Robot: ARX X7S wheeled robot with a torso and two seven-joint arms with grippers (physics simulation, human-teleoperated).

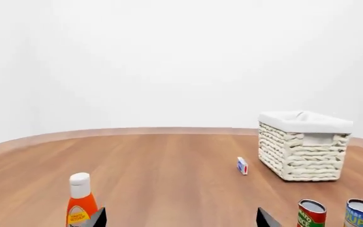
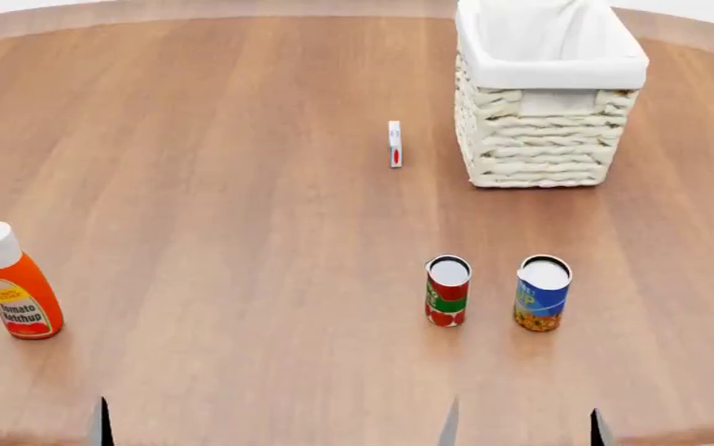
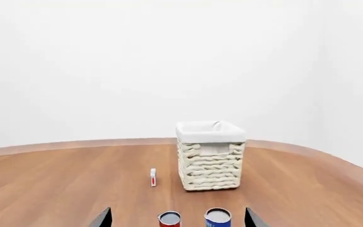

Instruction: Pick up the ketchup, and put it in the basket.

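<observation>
While both tools [image 2: 31, 423] [image 2: 521, 423] stand spread, the ketchup [image 2: 16, 283] stands well apart from the basket [image 2: 543, 139].

Ketchup [image 2: 18, 294]: red-orange squeeze bottle, white cylindrical cap on, yellow-and-white "Tomato Ketchup" label facing forward. Stood upright on the wooden table at the near left, close to the left edge. Basket [image 2: 543, 139]: large rectangular cream-white woven wicker, white cloth liner folded over the rim, interior open. Sat upright at the far right, well apart from the bottle.
</observation>
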